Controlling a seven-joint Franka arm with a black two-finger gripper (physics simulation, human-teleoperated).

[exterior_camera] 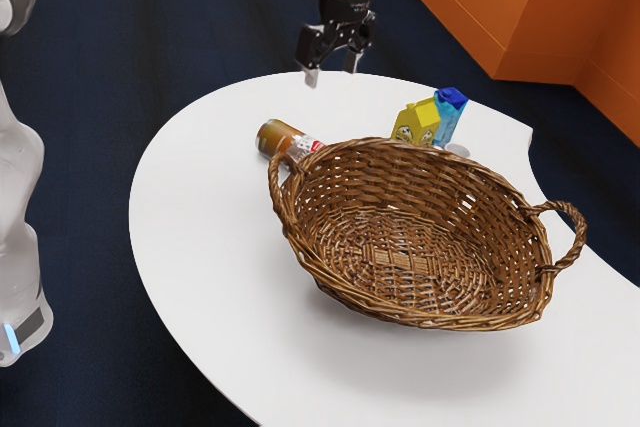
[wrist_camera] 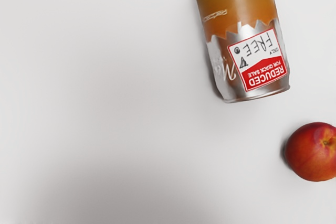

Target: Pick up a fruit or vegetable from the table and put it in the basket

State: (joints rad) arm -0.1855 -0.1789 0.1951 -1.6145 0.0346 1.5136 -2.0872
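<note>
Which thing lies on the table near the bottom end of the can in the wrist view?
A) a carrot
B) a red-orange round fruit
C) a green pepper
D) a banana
B: a round, red-orange fruit lies just beyond the can's silver end, not touching it.

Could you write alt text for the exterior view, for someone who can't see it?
A large wicker basket stands on a white table, with a can lying on its side, a yellow carton and a blue carton beyond it. A robot's open black gripper hangs higher up, holding nothing.
</note>
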